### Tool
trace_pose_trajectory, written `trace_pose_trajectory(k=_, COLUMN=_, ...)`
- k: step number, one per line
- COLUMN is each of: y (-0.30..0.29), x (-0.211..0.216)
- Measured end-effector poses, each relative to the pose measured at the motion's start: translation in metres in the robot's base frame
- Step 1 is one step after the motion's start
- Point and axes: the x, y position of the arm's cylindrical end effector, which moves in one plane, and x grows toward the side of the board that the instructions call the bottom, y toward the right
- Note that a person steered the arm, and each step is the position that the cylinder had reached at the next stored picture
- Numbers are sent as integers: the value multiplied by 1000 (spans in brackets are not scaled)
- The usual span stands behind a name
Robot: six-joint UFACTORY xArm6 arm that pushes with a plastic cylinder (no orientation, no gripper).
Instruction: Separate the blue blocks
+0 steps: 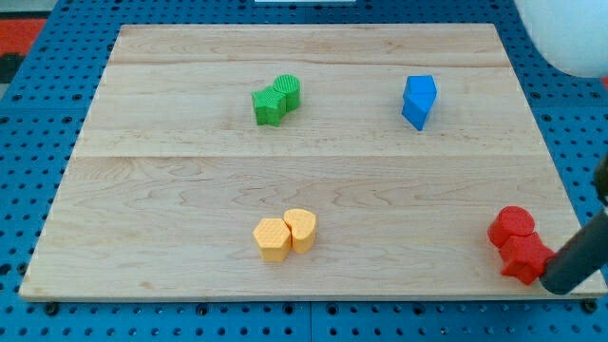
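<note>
1. Wooden board (pixel 313 180) on blue pegboard (pixel 28 123); white rounded object (pixel 570 33) at view's top right, partly cut off.
2. Blue blocks (pixel 419 101): two, pressed together, upper right of board; upper one (pixel 421 91) and lower one (pixel 414 113) touching, exact shapes hard to make out, angular.
3. Green blocks (pixel 277 99): two touching, upper middle, well left of blue pair; right one (pixel 288 91) round and ridged, left one (pixel 268 105) star-like.
4. Yellow blocks (pixel 285 235): two touching, lower middle; left one (pixel 273 239) hexagonal, right one (pixel 300 229) heart-like.
5. Red blocks (pixel 518 245): two touching, lower right corner near board edge; upper one (pixel 514 226) rounded, lower one (pixel 525 258) star-like.
6. Dark rod (pixel 579 255) entering from view's right edge, slanting down to the left.
7. My tip (pixel 553 282) at board's lower right corner, touching or just beside lower red block's right side; contact not certain.
8. No gripper on this arm, just rod; nothing to open or close.
9. Tip well apart from blue pair: blue up top, tip at bottom right, red pair just left of the tip.
10. Bare wood around blue pair; green and yellow well off to the left.
</note>
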Motion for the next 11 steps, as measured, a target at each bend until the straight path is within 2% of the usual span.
trace_pose_trajectory(k=2, y=-4, x=-2)
trace_pose_trajectory(k=3, y=29, x=-19)
trace_pose_trajectory(k=6, y=30, x=-257)
trace_pose_trajectory(k=8, y=-106, x=-271)
trace_pose_trajectory(k=9, y=-127, x=-245)
trace_pose_trajectory(k=10, y=-78, x=-213)
trace_pose_trajectory(k=11, y=-73, x=-236)
